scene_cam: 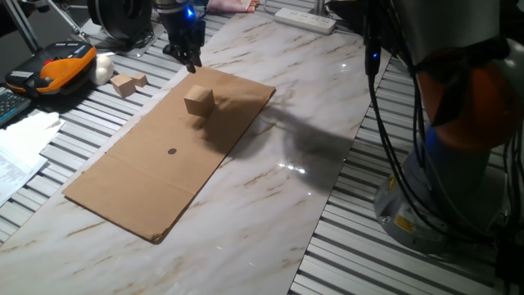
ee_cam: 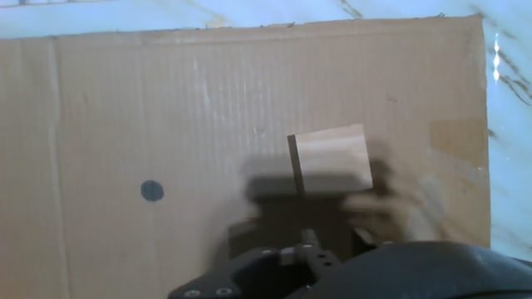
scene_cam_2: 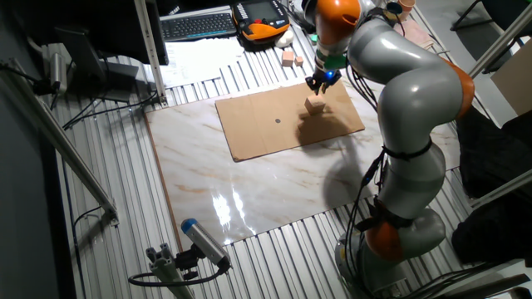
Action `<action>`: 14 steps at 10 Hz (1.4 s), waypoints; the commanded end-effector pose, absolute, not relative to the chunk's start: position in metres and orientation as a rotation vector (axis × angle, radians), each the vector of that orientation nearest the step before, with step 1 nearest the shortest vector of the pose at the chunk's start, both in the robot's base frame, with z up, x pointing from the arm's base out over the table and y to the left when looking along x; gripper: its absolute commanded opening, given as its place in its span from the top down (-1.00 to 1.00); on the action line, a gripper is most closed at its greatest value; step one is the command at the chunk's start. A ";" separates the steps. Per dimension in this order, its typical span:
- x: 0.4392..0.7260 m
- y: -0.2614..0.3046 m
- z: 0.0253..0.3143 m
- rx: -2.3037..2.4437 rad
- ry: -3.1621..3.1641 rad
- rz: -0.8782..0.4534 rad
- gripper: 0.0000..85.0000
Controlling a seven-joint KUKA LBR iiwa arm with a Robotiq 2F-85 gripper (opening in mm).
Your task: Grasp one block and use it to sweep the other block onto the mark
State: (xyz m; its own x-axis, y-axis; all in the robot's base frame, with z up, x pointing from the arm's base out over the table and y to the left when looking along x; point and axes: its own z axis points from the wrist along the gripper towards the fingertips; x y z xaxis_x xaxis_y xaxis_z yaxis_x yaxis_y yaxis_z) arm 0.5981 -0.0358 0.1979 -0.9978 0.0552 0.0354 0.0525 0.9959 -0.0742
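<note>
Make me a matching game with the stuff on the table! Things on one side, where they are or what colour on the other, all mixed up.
Things:
1. wooden cube
2. dot
3. two small wooden pieces
4. tool

Places or colours:
A. off the cardboard, on the ribbed metal surface
B. dark and round, drawn on the cardboard
C. above the far end of the cardboard, with a blue light
D. pale tan, sitting on the cardboard

Pairs: 1-D, 2-B, 3-A, 4-C

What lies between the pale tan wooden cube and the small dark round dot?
Only bare brown cardboard separates the pale tan wooden cube from the small dark round dot, clearest in the hand view.
</note>
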 end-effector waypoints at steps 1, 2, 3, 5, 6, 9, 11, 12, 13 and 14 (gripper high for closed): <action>0.599 -0.038 0.193 -0.081 -3.107 0.111 -0.20; 0.601 -0.040 0.185 -0.070 -3.115 0.109 -0.20; 0.602 -0.043 0.179 -0.061 -3.104 0.118 -0.20; 0.605 -0.050 0.165 -0.053 -3.119 0.085 -0.60; 0.606 -0.053 0.158 -0.054 -3.129 0.079 -0.60; 0.607 -0.058 0.143 -0.050 -3.145 0.058 -0.60; 0.610 -0.059 0.132 -0.046 -3.166 0.044 -0.60; 0.611 -0.060 0.127 -0.034 -3.169 0.042 -0.60; 0.613 -0.062 0.123 -0.024 -3.173 0.037 -0.60; 0.614 -0.064 0.120 -0.009 -3.168 0.032 -0.60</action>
State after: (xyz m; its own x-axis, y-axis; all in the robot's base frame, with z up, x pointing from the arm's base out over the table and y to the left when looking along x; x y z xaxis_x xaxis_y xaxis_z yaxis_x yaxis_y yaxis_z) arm 0.6145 -0.0639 0.1203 -0.9997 0.0028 -0.0241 0.0032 0.9998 -0.0200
